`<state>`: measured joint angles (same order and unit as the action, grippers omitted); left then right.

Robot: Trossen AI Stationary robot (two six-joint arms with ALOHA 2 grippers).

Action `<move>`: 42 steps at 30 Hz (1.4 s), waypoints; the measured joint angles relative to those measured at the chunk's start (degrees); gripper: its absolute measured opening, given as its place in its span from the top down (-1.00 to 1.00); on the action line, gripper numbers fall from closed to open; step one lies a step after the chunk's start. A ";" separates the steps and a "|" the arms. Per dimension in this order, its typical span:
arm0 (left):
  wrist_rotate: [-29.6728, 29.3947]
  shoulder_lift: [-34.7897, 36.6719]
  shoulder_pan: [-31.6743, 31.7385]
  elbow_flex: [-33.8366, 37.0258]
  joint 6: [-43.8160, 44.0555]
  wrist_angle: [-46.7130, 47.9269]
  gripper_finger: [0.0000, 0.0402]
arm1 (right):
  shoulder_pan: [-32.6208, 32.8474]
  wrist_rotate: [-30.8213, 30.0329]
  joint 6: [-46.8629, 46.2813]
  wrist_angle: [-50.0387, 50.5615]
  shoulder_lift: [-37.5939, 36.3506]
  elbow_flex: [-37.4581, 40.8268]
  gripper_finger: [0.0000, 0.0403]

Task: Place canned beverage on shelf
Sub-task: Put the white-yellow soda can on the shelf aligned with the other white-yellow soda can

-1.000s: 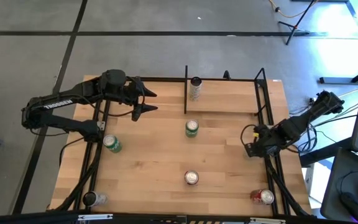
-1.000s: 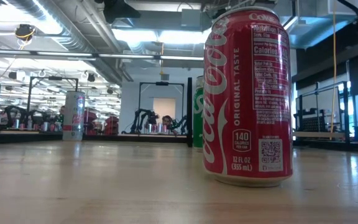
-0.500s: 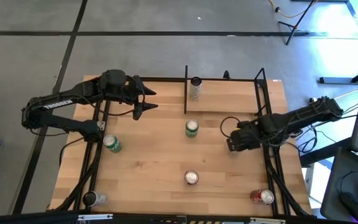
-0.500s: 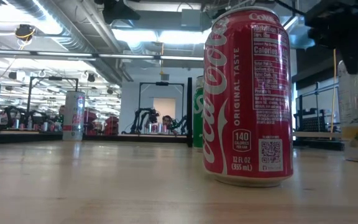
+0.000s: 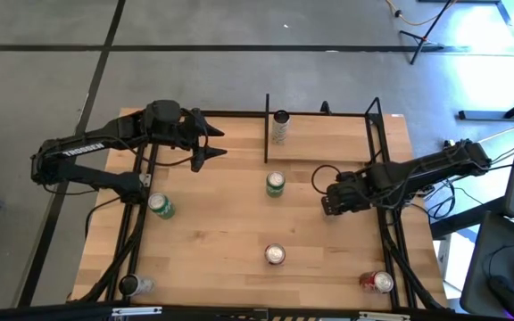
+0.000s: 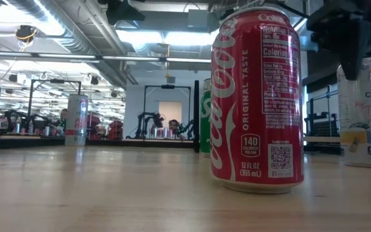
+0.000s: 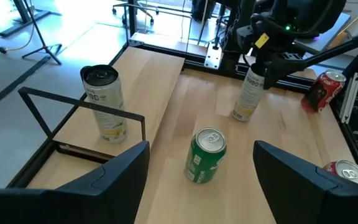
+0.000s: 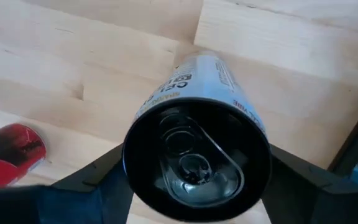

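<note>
Pale butcher-block wood tabletop [image 5: 221,241], smooth finish. Left gripper [image 5: 212,143] hovers released near the far-left edge, fingers spread, nothing between them. Green cylindrical aluminium can [image 5: 276,185] stands mid-table; thin black metal-framed wood shelf [image 5: 324,143] sits at the far edge, with one slim white can with dark lid [image 5: 280,127] upright at its left end. Right gripper [image 5: 331,198] is opening around a slim white-and-yellow can [image 7: 250,93], just right of the green one and short of the shelf.
</note>
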<state>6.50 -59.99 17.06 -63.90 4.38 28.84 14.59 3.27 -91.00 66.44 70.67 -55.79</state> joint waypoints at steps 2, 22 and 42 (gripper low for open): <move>-0.02 0.00 0.00 0.00 0.00 0.00 -0.36 | 0.00 -1.05 0.12 -0.51 0.15 0.23 -0.43; -0.06 0.00 0.00 0.00 -0.02 0.00 -0.36 | 0.00 -1.73 6.37 7.89 0.07 -6.69 -0.48; -0.04 0.00 0.00 0.00 -0.02 0.00 -0.36 | 13.21 -16.93 5.28 12.29 -3.86 -12.27 -0.48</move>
<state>6.46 -59.99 17.06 -63.90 4.36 28.84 27.80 -13.67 -85.72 78.73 66.81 -68.06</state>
